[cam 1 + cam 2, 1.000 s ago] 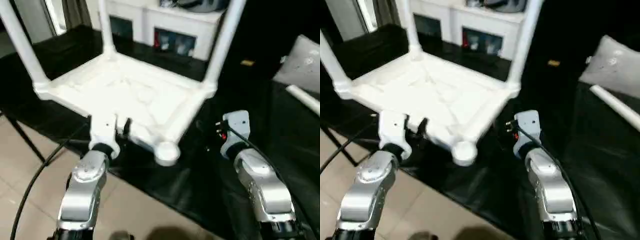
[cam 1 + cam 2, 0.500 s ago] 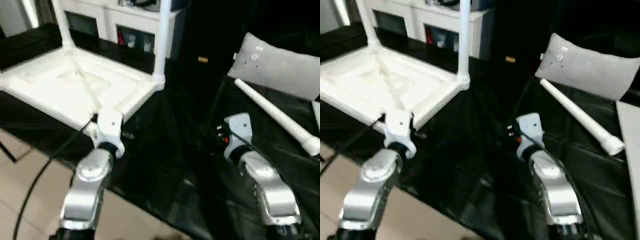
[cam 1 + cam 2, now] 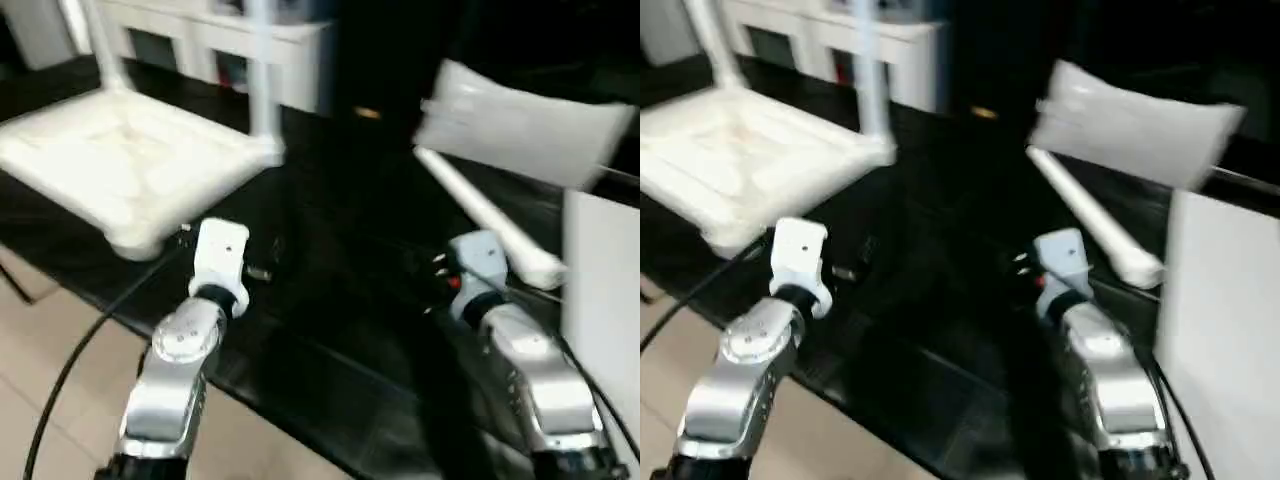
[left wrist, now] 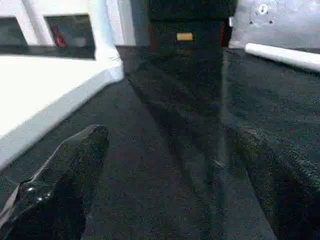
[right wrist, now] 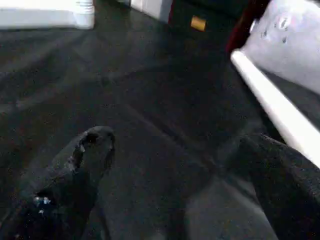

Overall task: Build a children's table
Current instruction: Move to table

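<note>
The children's table (image 3: 120, 165) lies upside down on the black surface at the left, ribbed underside up. Two of its white legs (image 3: 262, 70) stand in the far corner sockets. A loose white leg (image 3: 480, 215) lies at an angle further right, in front of a grey cushion. My left gripper (image 4: 172, 150) is open over bare black cloth, just right of the tabletop's near corner, with the table's rim (image 4: 55, 107) beside its left finger. My right gripper (image 5: 185, 160) is also open and holds nothing. The loose leg (image 5: 275, 107) runs close past its right finger.
A grey cushion (image 3: 520, 125) rests at the back right. A flat white panel (image 3: 600, 280) stands at the right edge. A white cabinet (image 3: 200, 40) is behind the table. Light floor tiles (image 3: 40, 380) lie below the black surface's front edge at the left.
The view has swung to the right. My left gripper has opened and come off the tabletop's near rim. It now sits beside the near corner. The right gripper stays open.
</note>
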### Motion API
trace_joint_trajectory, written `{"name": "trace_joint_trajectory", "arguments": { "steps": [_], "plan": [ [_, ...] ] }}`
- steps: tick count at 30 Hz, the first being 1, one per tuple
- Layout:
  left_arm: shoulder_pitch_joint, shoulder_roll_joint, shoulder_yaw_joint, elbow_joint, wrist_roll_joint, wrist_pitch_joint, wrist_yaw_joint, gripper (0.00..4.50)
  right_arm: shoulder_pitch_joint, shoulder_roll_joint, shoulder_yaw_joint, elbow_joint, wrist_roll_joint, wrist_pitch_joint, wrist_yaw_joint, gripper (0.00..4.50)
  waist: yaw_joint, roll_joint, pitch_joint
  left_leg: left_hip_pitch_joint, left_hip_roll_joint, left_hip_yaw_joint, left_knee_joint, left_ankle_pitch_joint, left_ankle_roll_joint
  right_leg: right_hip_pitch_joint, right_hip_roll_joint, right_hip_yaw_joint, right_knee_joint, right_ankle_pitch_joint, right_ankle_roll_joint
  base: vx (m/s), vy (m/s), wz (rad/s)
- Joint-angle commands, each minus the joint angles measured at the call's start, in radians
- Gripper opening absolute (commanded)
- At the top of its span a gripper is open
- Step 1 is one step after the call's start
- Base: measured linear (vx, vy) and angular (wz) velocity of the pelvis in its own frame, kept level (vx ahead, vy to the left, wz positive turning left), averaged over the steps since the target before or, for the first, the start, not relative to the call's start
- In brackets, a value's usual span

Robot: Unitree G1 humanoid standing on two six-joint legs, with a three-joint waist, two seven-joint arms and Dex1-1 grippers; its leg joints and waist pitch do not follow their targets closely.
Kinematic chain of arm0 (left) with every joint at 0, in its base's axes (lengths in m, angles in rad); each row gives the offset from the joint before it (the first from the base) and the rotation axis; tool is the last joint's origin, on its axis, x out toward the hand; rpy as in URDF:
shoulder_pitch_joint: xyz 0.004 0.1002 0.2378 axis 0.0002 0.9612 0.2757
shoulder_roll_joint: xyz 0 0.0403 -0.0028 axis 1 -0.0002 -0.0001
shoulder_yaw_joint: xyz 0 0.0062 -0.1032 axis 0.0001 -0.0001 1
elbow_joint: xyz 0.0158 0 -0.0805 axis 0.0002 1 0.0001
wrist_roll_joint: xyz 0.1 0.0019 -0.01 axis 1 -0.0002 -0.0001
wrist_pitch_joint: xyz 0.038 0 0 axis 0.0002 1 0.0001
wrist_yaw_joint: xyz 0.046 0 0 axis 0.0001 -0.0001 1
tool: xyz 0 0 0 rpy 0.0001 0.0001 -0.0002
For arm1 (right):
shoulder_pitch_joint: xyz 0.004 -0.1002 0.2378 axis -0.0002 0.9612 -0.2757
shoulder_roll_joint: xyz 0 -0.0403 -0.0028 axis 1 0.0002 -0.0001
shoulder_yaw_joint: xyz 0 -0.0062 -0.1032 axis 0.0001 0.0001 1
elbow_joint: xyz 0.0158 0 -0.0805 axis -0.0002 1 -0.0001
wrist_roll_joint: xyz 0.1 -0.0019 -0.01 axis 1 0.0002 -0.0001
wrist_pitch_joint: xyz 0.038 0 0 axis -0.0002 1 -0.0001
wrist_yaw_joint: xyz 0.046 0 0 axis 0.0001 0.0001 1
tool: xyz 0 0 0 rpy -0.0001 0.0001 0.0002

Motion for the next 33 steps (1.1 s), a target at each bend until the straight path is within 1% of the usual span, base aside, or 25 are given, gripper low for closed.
{"name": "trace_joint_trajectory", "arguments": {
  "steps": [1, 2, 3, 4, 5, 6, 7, 8, 10, 11, 13, 15, 17, 19, 20, 21, 22, 24, 27, 28, 29, 30, 31, 32, 33],
  "plan": [
    [-0.014, 0.018, 0.008, -0.006, 0.016, 0.023, -0.005, 4.43, -0.019, -0.021, -0.019, -0.007, 0.017, -0.003, 0.0, 4.5, -0.004, 0.031, -0.064, 0.033, 0.376, -0.176, -0.171, -0.015, 0.262, -0.01, -0.234, 0.143, 0.117, -0.139, 0.205, -0.085, -0.235, 0.13],
    [-0.014, 0.02, 0.009, -0.005, 0.017, 0.023, -0.005, 4.43, -0.018, -0.023, -0.02, -0.005, 0.02, -0.004, -0.001, 4.5, 0.004, 0.003, -0.048, 0.023, 0.246, -0.064, -0.138, 0.081, 0.245, -0.065, -0.228, 0.181, 0.105, 0.039, 0.06, -0.085, -0.235, 0.13],
    [-0.015, 0.021, 0.009, -0.004, 0.015, 0.023, -0.004, 4.43, -0.018, -0.022, -0.021, -0.005, 0.019, -0.004, 0.0, 4.5, 0.008, -0.017, -0.053, 0.014, 0.159, -0.033, -0.097, 0.066, 0.21, -0.047, -0.227, 0.201, 0.042, 0.044, 0.054, -0.049, -0.199, 0.38],
    [-0.015, 0.022, 0.008, -0.003, 0.014, 0.022, -0.003, 4.43, -0.018, -0.021, -0.022, -0.004, 0.018, -0.004, 0.0, 4.5, 0.01, -0.03, -0.054, 0.008, 0.09, -0.012, -0.073, 0.044, 0.156, -0.026, -0.23, 0.224, 0.003, 0.002, 0.088, -0.073, -0.193, 0.0],
    [-0.019, 0.027, 0.006, 0.0, 0.014, 0.02, -0.002, 4.43, -0.018, -0.017, -0.02, -0.004, 0.015, -0.003, 0.002, 4.5, 0.066, -0.025, -0.041, -0.025, 0.09, -0.04, -0.047, 0.069, 0.003, 0.008, -0.291, 0.242, -0.073, -0.444, 0.224, -0.073, -0.193, 0.0],
    [-0.021, 0.03, 0.005, 0.001, 0.015, 0.02, 0.0, 4.43, -0.019, -0.011, -0.018, -0.004, 0.014, -0.001, 0.0, 4.5, 0.056, -0.039, -0.032, -0.022, 0.084, -0.03, -0.06, 0.058, -0.009, 0.0, -0.263, 0.241, -0.083, -0.562, 0.229, -0.103, -0.142, -0.08],
    [-0.022, 0.032, 0.005, 0.002, 0.017, 0.019, 0.001, 4.43, -0.02, -0.006, -0.016, -0.004, 0.014, 0.0, -0.002, 4.5, 0.058, -0.026, -0.027, -0.019, 0.092, -0.029, -0.098, 0.027, -0.036, 0.007, -0.234, 0.212, -0.08, -0.672, 0.172, -0.093, -0.084, 0.13],
    [-0.024, 0.033, 0.006, 0.003, 0.017, 0.019, 0.001, 4.43, -0.022, -0.002, -0.015, -0.004, 0.013, 0.0, -0.003, 4.5, 0.054, -0.016, -0.028, -0.002, 0.112, -0.03, -0.132, -0.038, -0.059, -0.002, -0.204, 0.184, -0.073, -0.631, 0.098, -0.093, -0.084, 0.13],
    [-0.026, 0.035, 0.006, 0.003, 0.02, 0.02, 0.003, 4.43, -0.025, 0.003, -0.014, -0.002, 0.014, 0.001, -0.003, 4.5, 0.047, -0.008, -0.036, 0.002, 0.133, -0.037, -0.155, -0.062, -0.064, 0.01, -0.192, 0.174, -0.055, -0.44, 0.02, -0.026, -0.013, 0.04],
    [-0.027, 0.037, 0.007, 0.003, 0.02, 0.022, 0.002, 4.43, -0.026, 0.005, -0.011, -0.004, 0.014, 0.003, -0.004, 4.5, 0.044, 0.0, -0.035, 0.005, 0.149, -0.038, -0.172, -0.097, -0.049, 0.017, -0.196, 0.172, -0.049, -0.272, -0.066, 0.0, 0.0, 0.0],
    [-0.036, 0.039, 0.012, 0.003, 0.018, 0.028, 0.001, 4.43, -0.028, 0.011, -0.009, -0.007, 0.008, 0.006, -0.005, 4.5, 0.04, 0.004, -0.033, -0.006, 0.148, -0.036, -0.174, -0.115, -0.05, 0.024, -0.209, 0.173, -0.054, -0.253, -0.112, 0.0, 0.0, 0.0],
    [-0.041, 0.038, 0.013, 0.004, 0.018, 0.03, 0.002, 4.43, -0.031, 0.012, -0.011, -0.005, 0.007, 0.006, -0.005, 4.5, 0.037, 0.008, -0.034, -0.013, 0.15, -0.038, -0.177, -0.111, -0.053, 0.031, -0.215, 0.172, -0.055, -0.23, -0.13, 0.0, 0.0, 0.0],
    [-0.048, 0.035, 0.016, 0.012, 0.02, 0.021, 0.013, 4.43, -0.03, 0.013, -0.012, -0.002, 0.005, 0.003, -0.009, 4.5, 0.031, 0.014, -0.033, -0.015, 0.151, -0.04, -0.18, -0.118, -0.057, 0.035, -0.218, 0.171, -0.056, -0.218, -0.14, 0.0, 0.0, 0.0],
    [-0.05, 0.037, 0.015, 0.018, 0.021, 0.008, 0.013, 4.43, -0.029, 0.015, -0.012, -0.002, 0.005, 0.002, -0.012, 4.5, 0.022, 0.011, -0.032, -0.017, 0.15, -0.041, -0.181, -0.119, -0.059, 0.038, -0.22, 0.17, -0.058, -0.208, -0.144, 0.0, 0.0, 0.0],
    [-0.053, 0.041, 0.013, 0.021, 0.018, 0.0, 0.006, 4.43, -0.029, 0.016, -0.01, -0.003, 0.004, 0.002, -0.014, 4.5, 0.016, 0.013, -0.033, -0.021, 0.149, -0.04, -0.179, -0.101, -0.056, 0.042, -0.223, 0.171, -0.056, -0.19, -0.15, 0.0, 0.0, 0.0],
    [-0.054, 0.044, 0.012, 0.02, 0.016, -0.003, 0.001, 4.43, -0.027, 0.018, -0.008, -0.004, 0.004, 0.001, -0.016, 4.5, 0.016, 0.013, -0.033, -0.021, 0.149, -0.04, -0.179, -0.101, -0.056, 0.042, -0.223, 0.171, -0.056, -0.19, -0.15, 0.0, 0.0, 0.0],
    [-0.056, 0.047, 0.012, 0.018, 0.011, -0.006, -0.007, 4.43, -0.025, 0.021, -0.005, -0.005, 0.004, -0.001, -0.017, 4.5, 0.012, 0.011, -0.035, -0.024, 0.148, -0.038, -0.176, -0.068, -0.045, 0.044, -0.225, 0.172, -0.055, -0.166, -0.157, 0.0, 0.0, 0.0],
    [-0.06, 0.045, 0.022, 0.013, -0.006, -0.007, -0.017, 4.43, -0.019, 0.028, 0.0, -0.01, 0.002, -0.002, -0.018, 4.5, 0.008, 0.011, -0.035, -0.027, 0.147, -0.037, -0.174, -0.05, -0.037, 0.048, -0.226, 0.172, -0.054, -0.15, -0.167, 0.0, 0.0, 0.0],
    [-0.062, 0.049, 0.021, 0.014, -0.004, -0.007, -0.018, 4.43, -0.018, 0.026, 0.008, -0.01, 0.0, -0.005, -0.011, 4.5, 0.001, 0.012, -0.029, -0.009, 0.146, -0.037, -0.181, -0.192, -0.051, 0.051, -0.225, 0.168, -0.063, -0.332, -0.155, 0.0, 0.0, 0.0],
    [-0.061, 0.052, 0.02, 0.012, -0.004, -0.006, -0.022, 4.43, -0.018, 0.024, 0.015, -0.011, -0.002, -0.006, -0.004, 4.5, -0.003, 0.014, -0.027, 0.0, 0.141, -0.035, -0.184, -0.268, -0.054, 0.051, -0.219, 0.164, -0.075, -0.448, -0.141, 0.0, 0.0, 0.0],
    [-0.059, 0.055, 0.017, 0.01, -0.004, -0.006, -0.026, 4.43, -0.018, 0.021, 0.02, -0.011, -0.004, -0.008, 0.0, 4.5, 0.004, 0.006, -0.024, -0.039, 0.13, -0.054, -0.191, -0.262, -0.016, 0.08, -0.238, 0.147, -0.07, -0.466, -0.139, 0.0, 0.0, 0.0],
    [-0.058, 0.057, 0.015, 0.008, -0.004, -0.005, -0.029, 4.43, -0.018, 0.02, 0.024, -0.013, -0.006, -0.008, 0.002, 4.5, 0.005, 0.008, -0.02, -0.054, 0.119, -0.061, -0.183, -0.272, 0.021, 0.1, -0.263, 0.128, -0.092, -0.618, -0.105, 0.007, -0.015, 0.19],
    [-0.057, 0.059, 0.014, 0.007, -0.005, -0.005, -0.03, 4.43, -0.019, 0.02, 0.025, -0.014, -0.007, -0.008, 0.001, 4.5, 0.005, 0.017, -0.019, -0.045, 0.11, -0.054, -0.161, -0.251, 0.031, 0.11, -0.279, 0.108, -0.12, -0.746, -0.081, 0.042, -0.012, 0.38],
    [-0.056, 0.059, 0.013, 0.007, -0.006, -0.006, -0.03, 4.43, -0.019, 0.021, 0.023, -0.014, -0.006, -0.008, 0.0, 4.5, 0.01, 0.022, -0.015, -0.064, 0.104, -0.06, -0.152, -0.199, 0.038, 0.139, -0.296, 0.082, -0.139, -0.791, -0.055, 0.042, -0.012, 0.38],
    [-0.056, 0.059, 0.013, 0.007, -0.007, -0.007, -0.03, 4.43, -0.019, 0.023, 0.021, -0.014, -0.007, -0.011, -0.002, 4.5, 0.008, 0.021, -0.015, -0.063, 0.104, -0.061, -0.149, -0.183, 0.039, 0.145, -0.296, 0.07, -0.146, -0.785, -0.049, 0.056, -0.003, 0.5]
  ]
}}
